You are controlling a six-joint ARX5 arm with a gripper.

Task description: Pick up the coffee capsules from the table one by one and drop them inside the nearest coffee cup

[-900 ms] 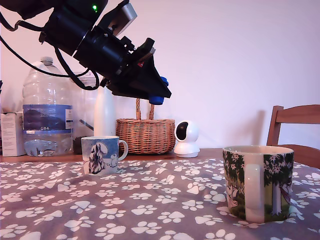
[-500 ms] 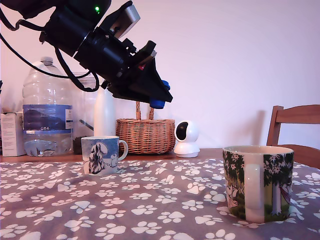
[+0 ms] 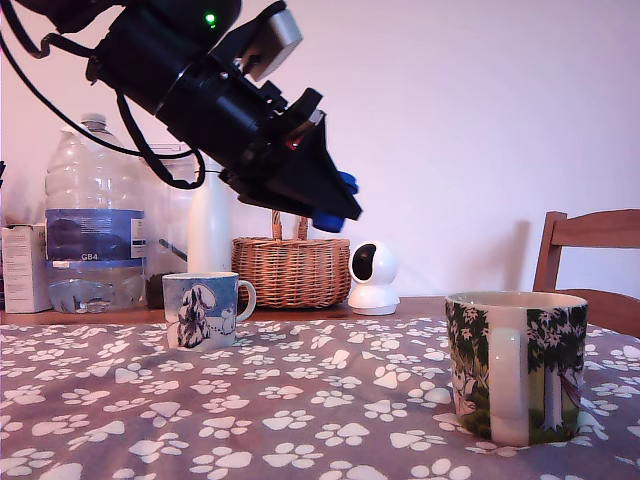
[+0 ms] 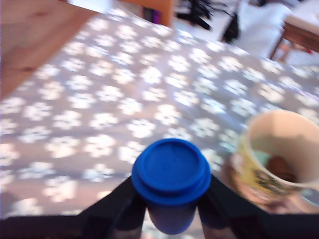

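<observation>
Paw-print cloth covers the desk (image 3: 300,400); exterior view: my fingers (image 3: 335,205) clench the blue capsule (image 3: 328,222) high in the air, now lower and further toward the tree mug (image 3: 515,365) than before. Wrist view: capsule (image 4: 171,172) looks light, stiff, slick; held by its body beneath the rim.

Looks like a home dining room. Wooden table (image 3: 120,316) under a grey paw-print cloth (image 3: 250,400), wooden chair (image 3: 590,250) at the exterior view's right. Along the plain wall: wicker basket (image 3: 291,268), big water bottle (image 3: 92,225), white bottle (image 3: 210,228), small box (image 3: 24,268), and a round white indoor camera (image 3: 374,277). Two printed mugs on the cloth, blue-and-white (image 3: 203,309) and tree-patterned (image 3: 517,365). Blurred furniture past the table in the wrist view.
</observation>
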